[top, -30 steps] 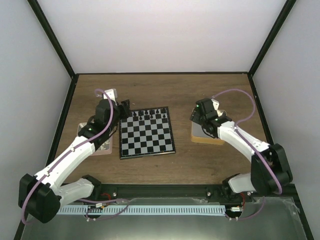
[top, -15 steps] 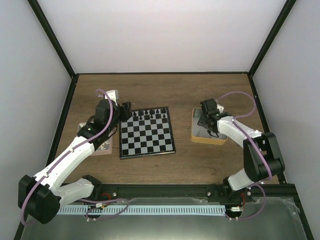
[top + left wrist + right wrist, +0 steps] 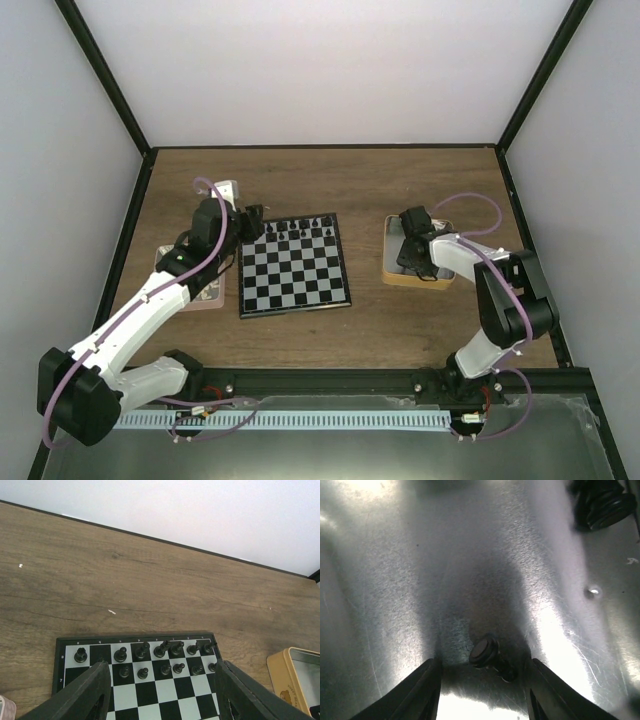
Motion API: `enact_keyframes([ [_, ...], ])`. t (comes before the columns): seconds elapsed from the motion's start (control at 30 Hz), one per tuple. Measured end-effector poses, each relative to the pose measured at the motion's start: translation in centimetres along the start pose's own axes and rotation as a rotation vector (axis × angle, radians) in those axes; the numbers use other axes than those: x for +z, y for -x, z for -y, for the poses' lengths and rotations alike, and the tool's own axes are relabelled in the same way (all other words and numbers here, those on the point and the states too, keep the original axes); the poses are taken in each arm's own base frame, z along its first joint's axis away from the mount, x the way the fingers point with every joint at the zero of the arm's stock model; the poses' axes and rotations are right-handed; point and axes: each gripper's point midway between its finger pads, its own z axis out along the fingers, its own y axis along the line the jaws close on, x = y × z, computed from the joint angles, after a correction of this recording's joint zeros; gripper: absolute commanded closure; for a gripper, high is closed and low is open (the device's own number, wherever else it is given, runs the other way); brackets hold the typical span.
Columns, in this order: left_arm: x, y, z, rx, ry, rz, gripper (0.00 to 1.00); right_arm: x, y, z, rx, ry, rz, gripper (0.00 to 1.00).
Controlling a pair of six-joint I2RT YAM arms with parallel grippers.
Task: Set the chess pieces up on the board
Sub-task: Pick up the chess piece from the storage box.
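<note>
The board (image 3: 300, 285) lies a little left of the middle of the surface, with standing chess pieces (image 3: 120, 654) partly filling its two far rows only. The right gripper (image 3: 484, 661) is down inside the metal tin (image 3: 420, 283) near the surface's right edge. Its jaws stand moderately apart and touch nothing, straddling a fallen piece (image 3: 489, 653) on the tin floor. Risk: that piece lies on its side on smooth metal and may roll, squirt out, or be lifted crooked and later topple on the board. The left gripper (image 3: 162, 667) hangs wide and empty over the board's far rows, and a careless descent could knock them over. The fallen piece's type cannot be made out. A dark object (image 3: 605, 502) is cut off by the frame, and the left arm hides most of the pink tray (image 3: 210, 298).
</note>
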Motion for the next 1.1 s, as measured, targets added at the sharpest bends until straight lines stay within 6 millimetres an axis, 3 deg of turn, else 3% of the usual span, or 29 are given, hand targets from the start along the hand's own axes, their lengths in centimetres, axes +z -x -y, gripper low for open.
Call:
enact_keyframes([
  [0.47,0.0,0.0,0.0,0.000,0.001,0.000,0.41,1.1,2.5,-0.8,0.016,0.029,0.066,0.80],
  [0.83,0.0,0.0,0.0,0.000,0.000,-0.001,0.41,1.0,2.7,-1.2,0.016,0.047,0.072,0.87],
  [1.1,0.1,-0.3,0.5,0.000,-0.030,-0.017,0.40,-0.8,3.9,-1.8,0.042,0.097,0.118,0.88],
])
